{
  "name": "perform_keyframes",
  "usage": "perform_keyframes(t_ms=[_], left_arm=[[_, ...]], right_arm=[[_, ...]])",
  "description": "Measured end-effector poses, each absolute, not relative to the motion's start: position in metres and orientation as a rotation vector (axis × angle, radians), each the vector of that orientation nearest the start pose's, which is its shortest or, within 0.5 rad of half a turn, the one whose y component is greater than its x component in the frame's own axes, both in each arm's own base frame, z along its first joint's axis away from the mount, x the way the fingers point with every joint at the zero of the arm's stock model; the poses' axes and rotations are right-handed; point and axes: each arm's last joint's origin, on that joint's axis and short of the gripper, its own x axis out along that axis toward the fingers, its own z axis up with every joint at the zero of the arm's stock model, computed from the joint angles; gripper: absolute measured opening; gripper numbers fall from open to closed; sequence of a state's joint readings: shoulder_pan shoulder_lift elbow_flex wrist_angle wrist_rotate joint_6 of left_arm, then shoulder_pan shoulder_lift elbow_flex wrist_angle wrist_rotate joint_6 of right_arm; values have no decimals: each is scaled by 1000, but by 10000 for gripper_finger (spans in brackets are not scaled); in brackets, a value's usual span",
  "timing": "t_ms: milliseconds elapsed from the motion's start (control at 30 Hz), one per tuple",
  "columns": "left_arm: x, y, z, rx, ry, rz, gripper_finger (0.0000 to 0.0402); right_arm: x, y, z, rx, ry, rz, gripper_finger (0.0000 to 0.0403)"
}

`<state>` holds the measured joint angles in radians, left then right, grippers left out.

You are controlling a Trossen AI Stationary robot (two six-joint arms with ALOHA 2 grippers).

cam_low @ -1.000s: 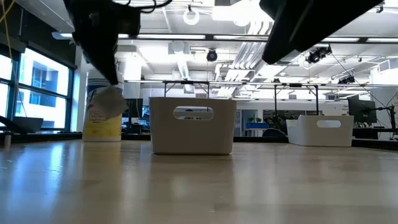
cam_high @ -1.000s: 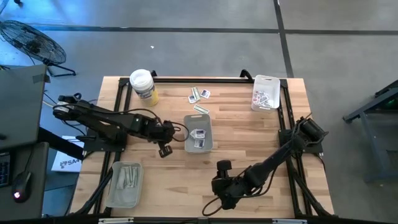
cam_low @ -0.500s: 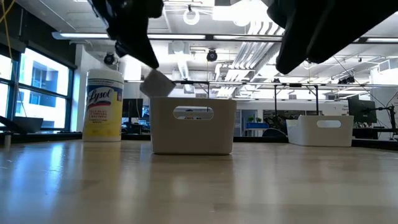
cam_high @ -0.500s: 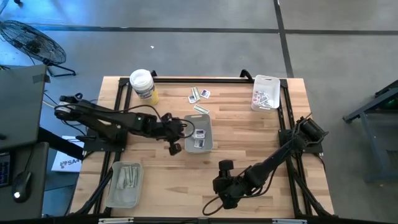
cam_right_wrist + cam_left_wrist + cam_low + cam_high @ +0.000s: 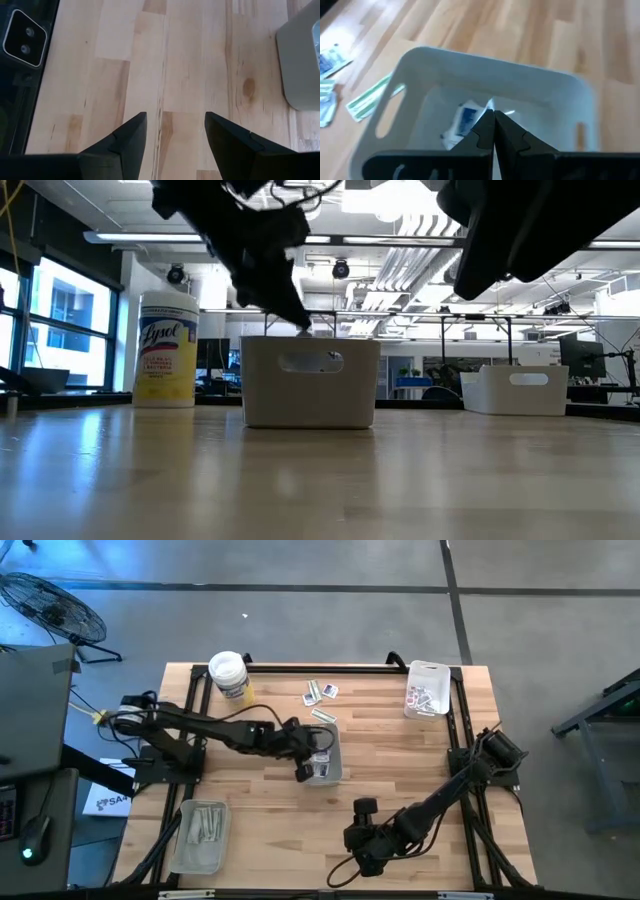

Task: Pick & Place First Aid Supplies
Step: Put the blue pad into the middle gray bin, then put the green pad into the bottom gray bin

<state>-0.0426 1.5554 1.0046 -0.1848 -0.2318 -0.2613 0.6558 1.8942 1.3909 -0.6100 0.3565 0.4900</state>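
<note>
Left claw (image 5: 494, 131) pinched on a white packet (image 5: 490, 106) over centre tray (image 5: 320, 755) | right claw (image 5: 172, 131) gapes, idle | risk: packet snags the rim if dropped early

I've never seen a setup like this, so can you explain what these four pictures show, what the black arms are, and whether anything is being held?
They show one moment from four cameras: above, at table height, and one on each wrist. Two dark robot arms work at a wooden table. The left gripper hangs over the middle clear plastic tray, its jaws shut on a small white packet; another white packet with blue print lies inside. The right gripper waits near the front edge, jaws open, empty. More packets lie loose on the wood, beside a white-lidded, yellow-labelled wipes tub.
</note>
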Motion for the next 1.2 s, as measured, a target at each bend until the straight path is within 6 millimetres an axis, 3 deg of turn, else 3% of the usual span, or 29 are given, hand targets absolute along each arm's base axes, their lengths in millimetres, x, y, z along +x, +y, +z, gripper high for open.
perform_keyframes(t_ms=[167,533,733,1033,1200], left_arm=[[335,2,216,-117,701,299,0],[351,0,183,-108,746,275,1],[352,0,182,-109,743,274,18],[336,19,225,-166,648,217,93],[318,68,249,-263,558,373,101]], right_arm=[[315,229,203,-93,999,22,195],[314,230,203,-53,1022,46,195],[314,231,203,-43,1031,54,195],[308,233,200,33,1125,97,195],[305,232,199,33,1156,70,195]])
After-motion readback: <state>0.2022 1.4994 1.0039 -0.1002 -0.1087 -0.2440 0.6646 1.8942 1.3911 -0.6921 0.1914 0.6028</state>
